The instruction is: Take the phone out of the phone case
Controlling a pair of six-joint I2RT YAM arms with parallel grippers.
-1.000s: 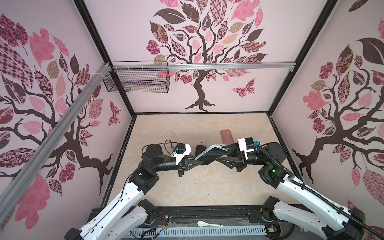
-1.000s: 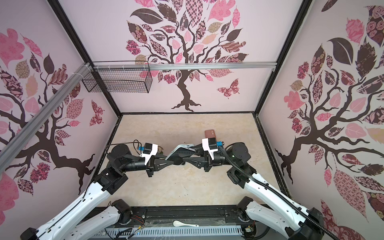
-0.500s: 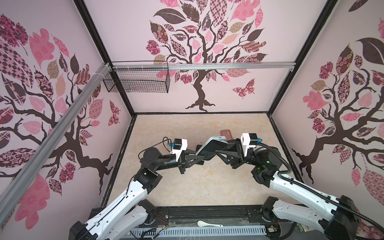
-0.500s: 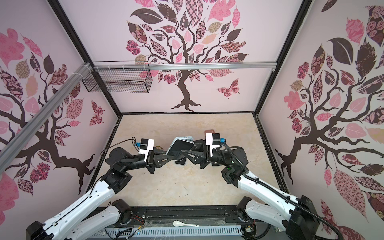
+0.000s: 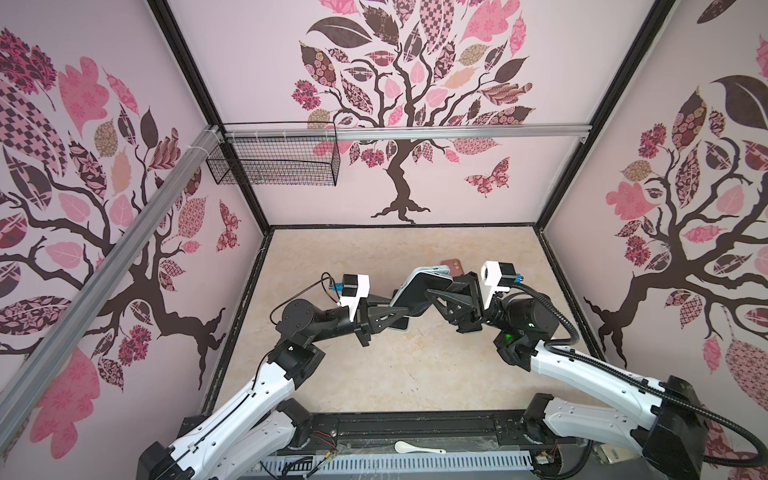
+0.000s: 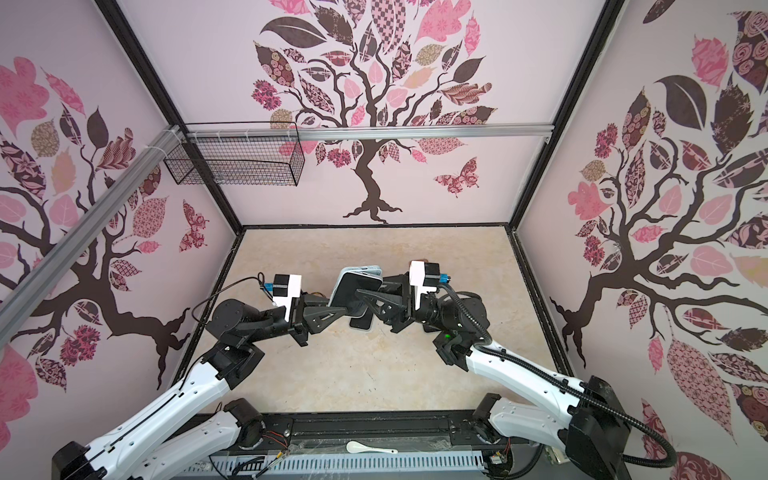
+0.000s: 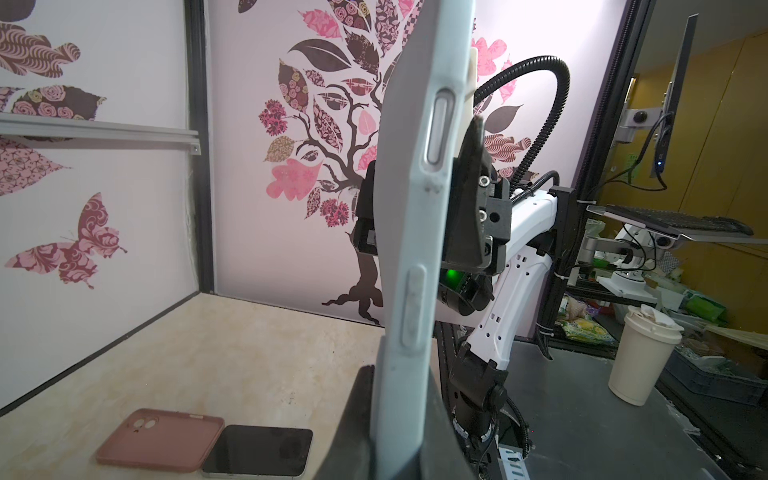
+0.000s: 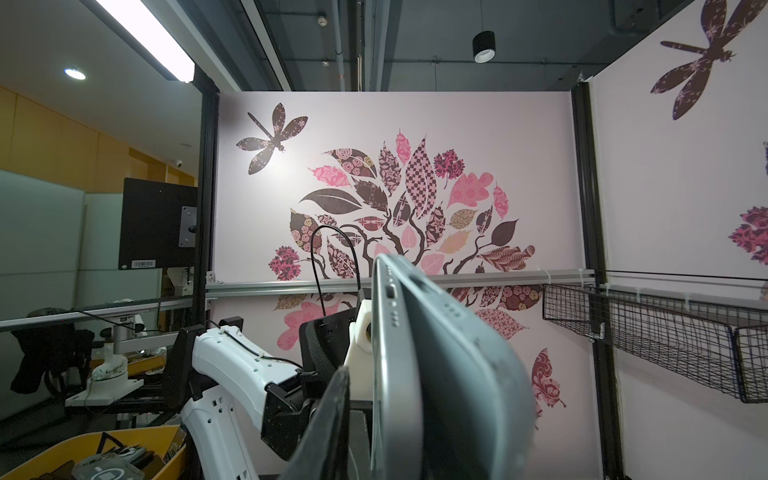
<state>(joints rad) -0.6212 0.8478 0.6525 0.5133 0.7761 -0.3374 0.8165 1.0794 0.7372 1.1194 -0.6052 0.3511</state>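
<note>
At the centre of both top views, raised clear of the table (image 5: 374, 374): one phone (image 5: 416, 287), screen up and tilted, seated in a pale grey-blue phone case (image 7: 415, 208). Holder from the left of the frame: left gripper (image 5: 405, 309), jaws closed tight on the end of the cased phone nearer the lower left, one finger on each flat face, as the left wrist view shows. Holder from the right of the frame: right gripper (image 5: 432, 293), one finger laid across the screen and its partner behind the case's back, both drawn in against the pair. Fit: phone not yet free; in the right wrist view its metal edge, with port and holes, stands a little apart from the case's lip at one end, the rest seated. On the table, just below the raised phone in the frame: a bare dark phone (image 5: 401, 325), lying flat. Just above the right wrist camera in a top view: a pink case (image 5: 455, 265), back up, camera cut-outs showing; the left wrist view shows these two side by side and touching. Upper left of the frame: wire basket (image 5: 274, 166), hung from the rail on the back wall. Bottom edge: white spoon (image 5: 417, 448) on the black base between the arm mounts. Outside the enclosure, left wrist view only: cream-white bin on a dark bench.
</note>
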